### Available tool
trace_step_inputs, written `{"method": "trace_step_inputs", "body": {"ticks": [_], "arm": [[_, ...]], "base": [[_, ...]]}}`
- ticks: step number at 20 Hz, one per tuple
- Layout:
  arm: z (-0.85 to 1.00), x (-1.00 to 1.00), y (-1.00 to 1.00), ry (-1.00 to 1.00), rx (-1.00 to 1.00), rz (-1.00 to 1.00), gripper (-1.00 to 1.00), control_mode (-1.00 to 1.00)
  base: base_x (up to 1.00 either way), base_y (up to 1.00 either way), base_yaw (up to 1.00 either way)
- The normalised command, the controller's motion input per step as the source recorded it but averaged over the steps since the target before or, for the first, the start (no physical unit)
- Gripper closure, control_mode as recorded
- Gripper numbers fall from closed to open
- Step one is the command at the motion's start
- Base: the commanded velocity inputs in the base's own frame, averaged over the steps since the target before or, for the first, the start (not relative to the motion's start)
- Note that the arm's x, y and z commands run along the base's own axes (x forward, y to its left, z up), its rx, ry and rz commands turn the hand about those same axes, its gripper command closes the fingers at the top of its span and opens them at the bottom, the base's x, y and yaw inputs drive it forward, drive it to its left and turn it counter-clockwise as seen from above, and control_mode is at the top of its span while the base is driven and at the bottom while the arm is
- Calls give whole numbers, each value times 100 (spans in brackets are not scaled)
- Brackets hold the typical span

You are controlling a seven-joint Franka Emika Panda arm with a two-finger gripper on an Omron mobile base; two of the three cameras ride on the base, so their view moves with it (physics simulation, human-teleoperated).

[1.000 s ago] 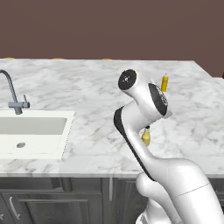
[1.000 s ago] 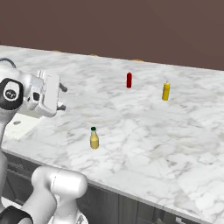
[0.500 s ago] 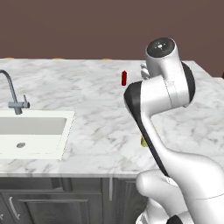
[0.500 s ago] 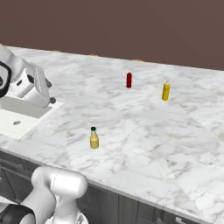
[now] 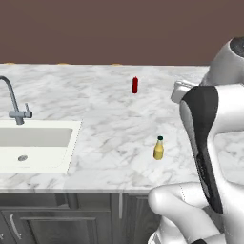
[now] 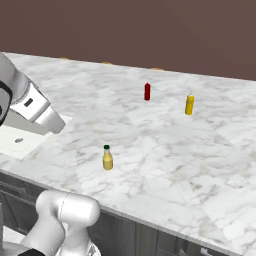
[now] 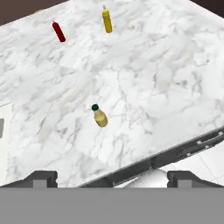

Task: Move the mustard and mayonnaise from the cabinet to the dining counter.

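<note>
**Mustard on desk; hand open and raised**

A green-capped bottle (image 7: 100, 117) stands upright on the marble desk (image 5: 95, 100), near the front edge and well apart from the red bottle (image 5: 135, 85) and the all-yellow mustard bottle (image 6: 189, 104) (placed where the arm reaches easily, I judge). Hand (image 7: 112, 178) is open, fingers spread wide, holding nothing, looking down from above the desk edge. Sink (image 5: 33, 143) lies to the left. Mayonnaise not on the desk; that half likely remains.
</note>
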Motion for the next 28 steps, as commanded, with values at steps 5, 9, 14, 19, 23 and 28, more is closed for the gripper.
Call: {"method": "trace_step_inputs", "body": {"ticks": [5,9,14,19,23,28], "arm": [[-15,-39,-29,10,0,49,-100,-100],[-6,-11,-14,15,0,32,-100,-100],[0,-9,1,10,-5,10,-100,-100],[0,0,0,0,0,0,-100,100],[0,0,0,0,0,0,-100,100],[0,0,0,0,0,0,-100,100]], "base": [[0,0,0],[0,0,0],[0,0,0],[-88,1,0],[-99,0,-10],[-25,0,-64]]}}
